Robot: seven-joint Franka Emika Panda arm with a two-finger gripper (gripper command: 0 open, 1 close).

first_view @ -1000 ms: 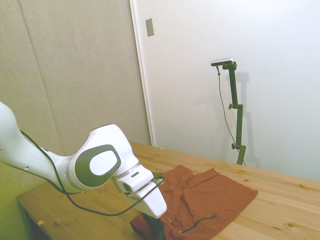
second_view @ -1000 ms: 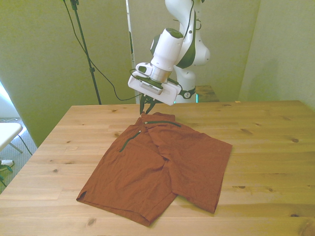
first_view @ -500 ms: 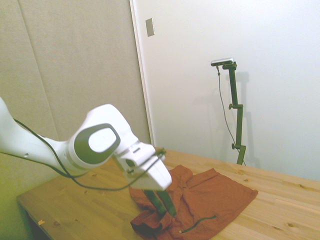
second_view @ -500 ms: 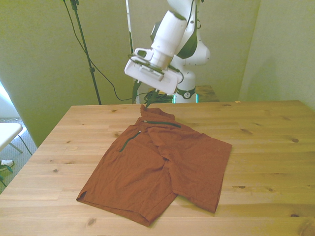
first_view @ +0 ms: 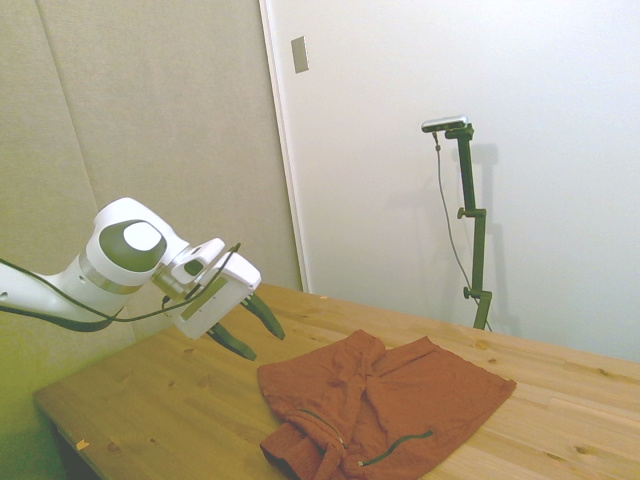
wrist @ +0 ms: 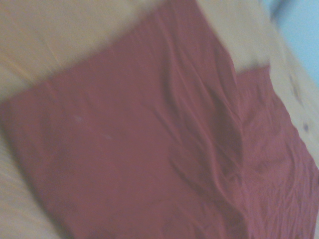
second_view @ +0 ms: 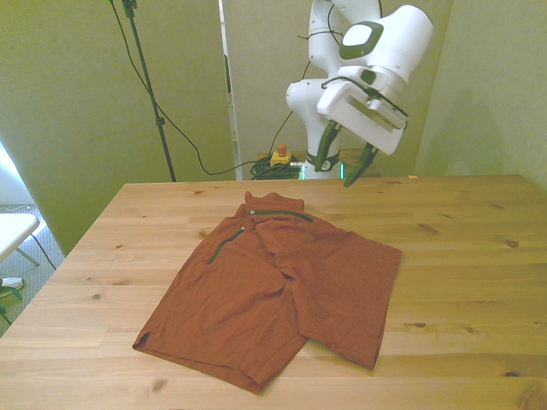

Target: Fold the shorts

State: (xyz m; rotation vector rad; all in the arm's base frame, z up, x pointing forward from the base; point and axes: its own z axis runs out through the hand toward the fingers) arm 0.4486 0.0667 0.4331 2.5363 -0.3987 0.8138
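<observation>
Rust-orange shorts (second_view: 273, 290), wrinkled, flat on table, waistband partly folded.

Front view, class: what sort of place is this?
Probably a robotics lab: a white arm with an open gripper above a wooden table, shorts laid flat on it, cables on a stand behind.

The wrist view is soft and out of focus; the shorts (wrist: 149, 144) run past that picture's edges, so no hem or waistband shows whole there, and the dark cord cannot be made out; in the side view the table (first_view: 150, 410) is cut off by the picture's lower edge, hiding its near edge; the arm (first_view: 50, 295) leaves that picture at its left edge, base unseen.
</observation>
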